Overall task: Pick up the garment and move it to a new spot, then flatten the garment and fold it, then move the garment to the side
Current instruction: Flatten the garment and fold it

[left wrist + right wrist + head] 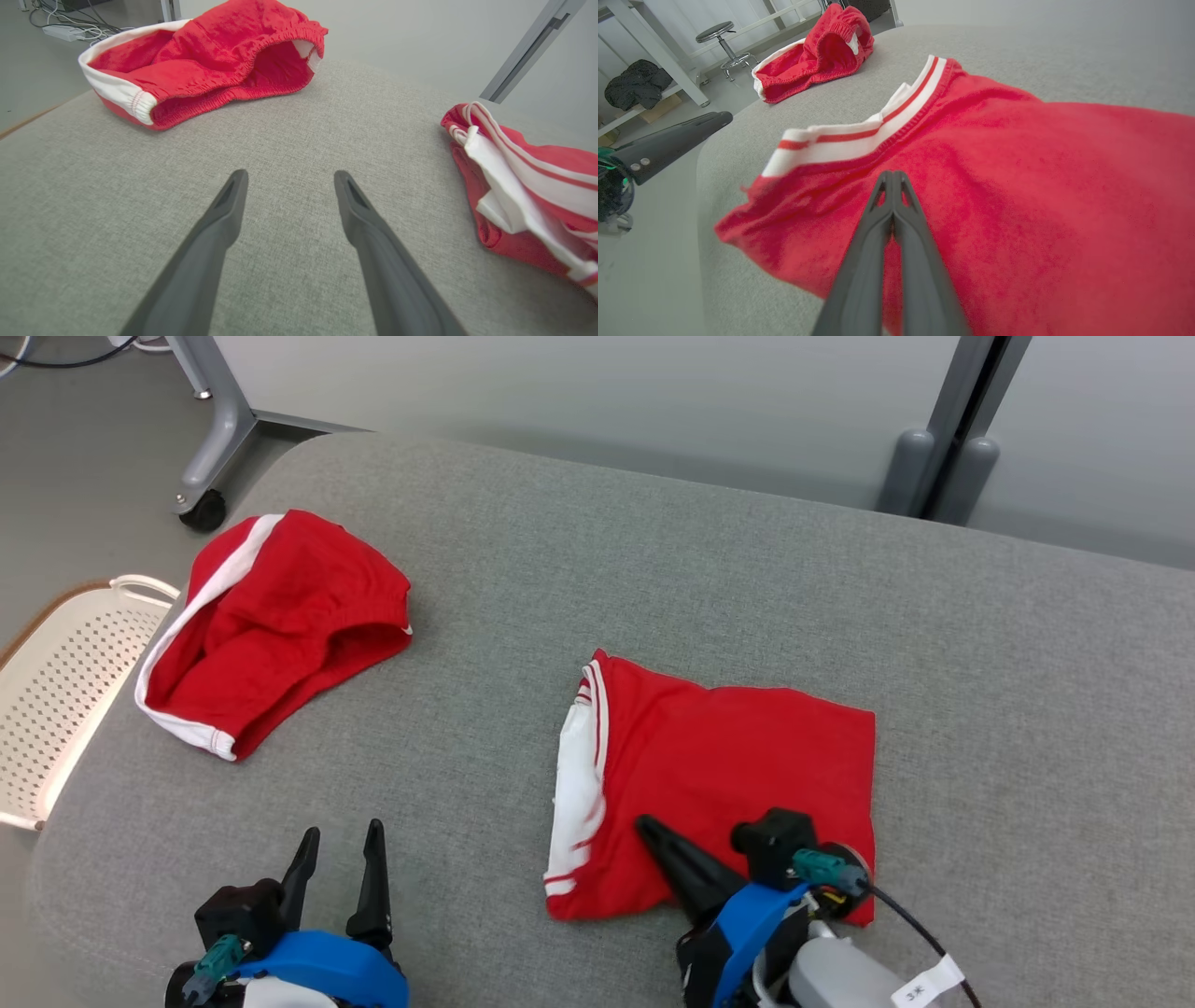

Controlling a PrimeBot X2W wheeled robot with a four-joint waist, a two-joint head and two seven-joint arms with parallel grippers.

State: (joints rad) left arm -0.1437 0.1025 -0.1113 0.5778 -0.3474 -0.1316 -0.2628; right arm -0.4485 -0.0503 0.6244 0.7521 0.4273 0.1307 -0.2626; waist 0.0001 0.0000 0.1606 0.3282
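Observation:
The garment (738, 775) is red with white striped trim and lies folded flat on the grey cushioned surface (653, 569), centre right. My right gripper (646, 823) is shut, its fingers pressed together and pointing across the garment's near part (1017, 186). In the right wrist view the closed fingertips (892, 173) sit just over the red cloth, and I see no fabric pinched between them. My left gripper (341, 840) is open at the lower left over bare surface, nothing between its fingers (224, 219). The garment's striped edge (514, 182) lies to its right.
A second red garment with white bands and an elastic waist (271, 625) lies bunched at the surface's far left. A white perforated basket (56, 681) stands on the floor beyond the left edge. A wheeled frame leg (201, 509) and a grey post (943, 467) stand behind.

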